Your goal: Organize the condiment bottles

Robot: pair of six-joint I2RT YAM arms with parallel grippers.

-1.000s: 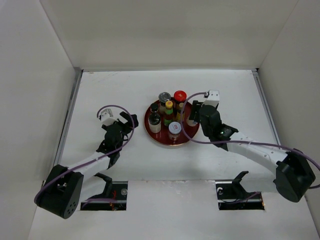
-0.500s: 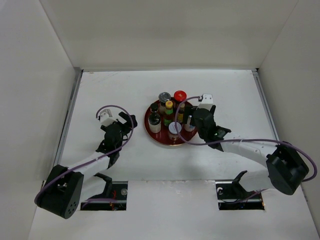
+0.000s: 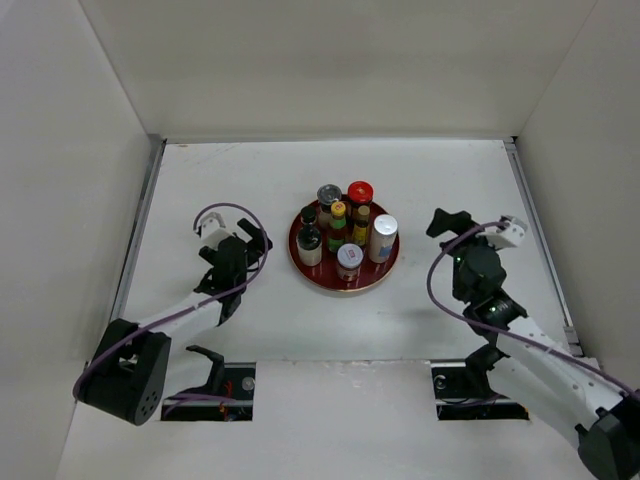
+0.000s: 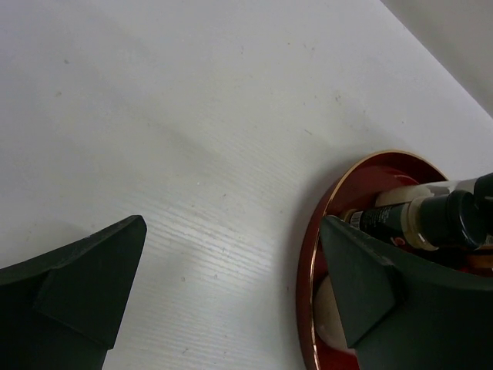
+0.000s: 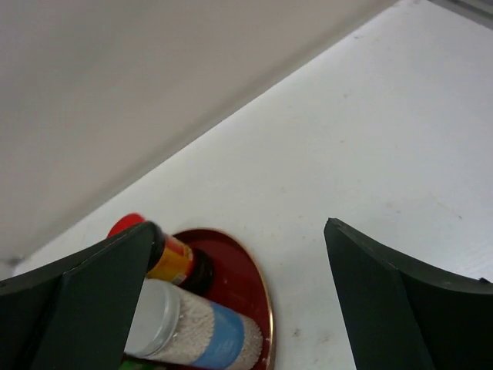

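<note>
Right gripper (image 3: pixel 448 224) jaws spread wide, holding nothing, right of red tray (image 3: pixel 330 280) with open gap between. Left gripper (image 3: pixel 254 240) also wide, empty, near tray's left rim. Condiment bottles (image 3: pixel 338 232) clustered upright on tray, silver-capped shaker (image 3: pixel 381 238) at right edge. Open table (image 3: pixel 230 175) all sides of tray.

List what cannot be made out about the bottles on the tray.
- Top view: labels on the condiment bottles are too small to read.
- Left wrist: the fingers hide much of the red tray.
- Right wrist: the bottom edge cuts off the shaker.
</note>
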